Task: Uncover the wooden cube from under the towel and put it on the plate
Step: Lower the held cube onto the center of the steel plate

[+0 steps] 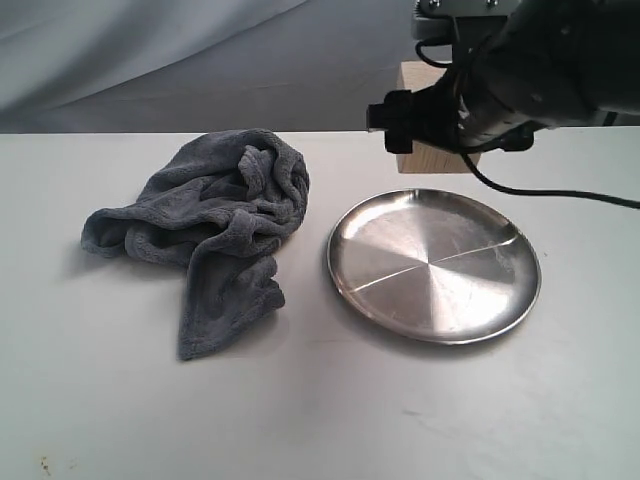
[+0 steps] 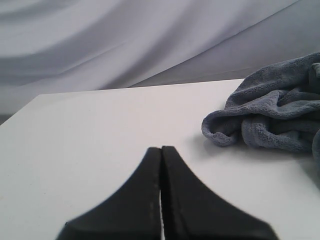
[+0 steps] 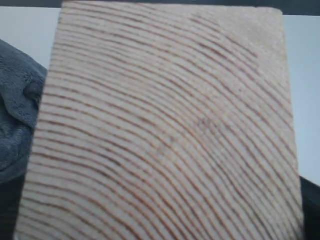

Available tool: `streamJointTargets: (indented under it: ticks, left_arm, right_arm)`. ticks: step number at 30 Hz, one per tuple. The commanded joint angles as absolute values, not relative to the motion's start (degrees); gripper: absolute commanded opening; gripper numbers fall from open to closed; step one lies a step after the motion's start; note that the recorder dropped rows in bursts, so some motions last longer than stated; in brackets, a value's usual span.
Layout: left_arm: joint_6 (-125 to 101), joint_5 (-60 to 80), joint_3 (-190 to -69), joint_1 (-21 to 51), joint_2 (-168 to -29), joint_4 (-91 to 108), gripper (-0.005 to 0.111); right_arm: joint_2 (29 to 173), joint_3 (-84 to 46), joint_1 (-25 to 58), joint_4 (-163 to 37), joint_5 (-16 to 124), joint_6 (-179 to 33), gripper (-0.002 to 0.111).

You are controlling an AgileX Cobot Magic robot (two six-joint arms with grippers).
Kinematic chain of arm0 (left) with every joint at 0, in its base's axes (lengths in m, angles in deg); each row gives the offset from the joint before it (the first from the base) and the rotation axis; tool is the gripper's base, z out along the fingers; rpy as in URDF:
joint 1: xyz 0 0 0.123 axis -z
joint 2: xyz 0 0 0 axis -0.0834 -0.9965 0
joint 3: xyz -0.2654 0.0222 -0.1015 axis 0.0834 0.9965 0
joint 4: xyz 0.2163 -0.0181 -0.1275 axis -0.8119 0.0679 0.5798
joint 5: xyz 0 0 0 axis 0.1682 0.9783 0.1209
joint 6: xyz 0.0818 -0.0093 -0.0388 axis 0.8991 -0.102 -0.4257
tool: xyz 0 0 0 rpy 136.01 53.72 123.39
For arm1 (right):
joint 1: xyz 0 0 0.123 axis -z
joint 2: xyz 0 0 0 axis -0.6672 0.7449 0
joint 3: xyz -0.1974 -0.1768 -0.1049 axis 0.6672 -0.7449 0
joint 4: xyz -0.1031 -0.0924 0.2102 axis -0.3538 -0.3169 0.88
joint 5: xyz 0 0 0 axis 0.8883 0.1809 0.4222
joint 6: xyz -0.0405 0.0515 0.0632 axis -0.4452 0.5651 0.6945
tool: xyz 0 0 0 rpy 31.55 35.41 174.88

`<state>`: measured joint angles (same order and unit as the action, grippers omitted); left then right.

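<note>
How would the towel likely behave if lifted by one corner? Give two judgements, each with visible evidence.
Probably floppy: the towel lies crumpled in soft folds. Likely easy to grip, not slippery: its pile looks plush.

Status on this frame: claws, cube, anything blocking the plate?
Left claw shut, empty, over table. Right claw shut on wooden cube, raised by the plate rim. Towel crumpled beside plate, not touching. Plate bare.
</note>
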<state>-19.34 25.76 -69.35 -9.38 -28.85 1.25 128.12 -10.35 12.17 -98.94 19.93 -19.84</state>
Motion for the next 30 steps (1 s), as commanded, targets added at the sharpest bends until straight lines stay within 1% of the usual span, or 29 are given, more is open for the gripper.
streamJointTargets:
  ticks: [1, 7, 15, 21, 30]
  left_arm:
    - [-19.34, 25.67, -69.08, -9.21, -28.65, 1.9, 0.0]
    - [-19.34, 25.67, -69.08, -9.21, -28.65, 1.9, 0.0]
    - [-19.34, 25.67, -69.08, -9.21, -28.65, 1.9, 0.0]
    - [-19.34, 25.67, -69.08, -9.21, -28.65, 1.9, 0.0]
    - [-19.34, 25.67, -69.08, -9.21, -28.65, 1.9, 0.0]
  right_arm:
    - [126.74, -15.56, 12.68, -101.22, 22.93, -18.83, 0.01]
    - [126.74, -22.3, 12.68, -101.25, 25.7, -18.29, 0.01]
    - [126.64, -27.9, 12.68, -101.12, 28.94, -16.28, 0.01]
    - [126.52, -32.87, 12.68, -101.27, 35.05, -15.33, 0.01]
    - [126.95, -33.25, 12.68, -110.15, 41.03, -9.74, 0.01]
